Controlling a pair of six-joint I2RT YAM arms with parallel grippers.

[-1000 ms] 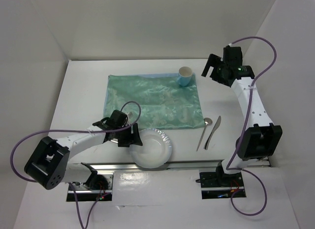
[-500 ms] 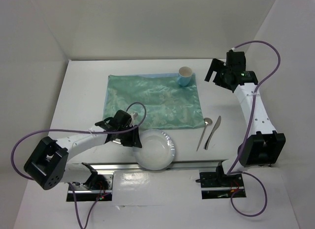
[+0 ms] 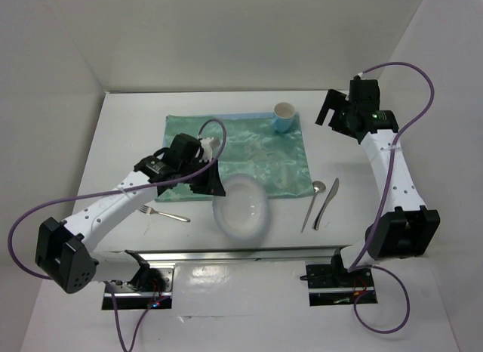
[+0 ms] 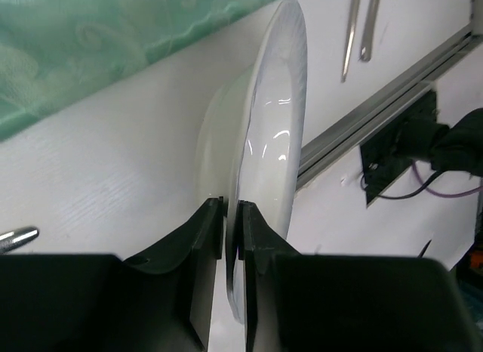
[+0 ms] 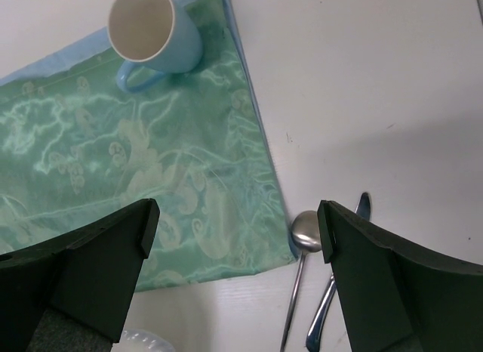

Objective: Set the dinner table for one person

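My left gripper [image 3: 213,187] [image 4: 232,208] is shut on the rim of a white paper plate [image 3: 243,207] [image 4: 278,133], held lifted and tilted over the near edge of the green mat [image 3: 235,153] on the white dinner table [image 3: 128,140]. A fork [image 3: 166,214] lies on the table under my left arm. To the right of the mat lie a spoon [image 3: 313,202] [image 5: 300,270] and a knife [image 3: 327,203] [image 5: 332,301]. A blue cup [image 3: 283,115] [image 5: 151,33] stands on the mat's far right corner. My right gripper [image 3: 333,110] [image 5: 235,227] hangs open high above the mat's right edge.
A metal rail [image 3: 249,255] [image 4: 392,80] runs along the table's near edge, with the arm bases and cables below it. White walls close in the table on the left, back and right.
The left gripper closed on the plate's rim and lifted it, tilting it and carrying it away from the rail toward the mat; the fork under the arm came into view. The right arm drew back slightly.
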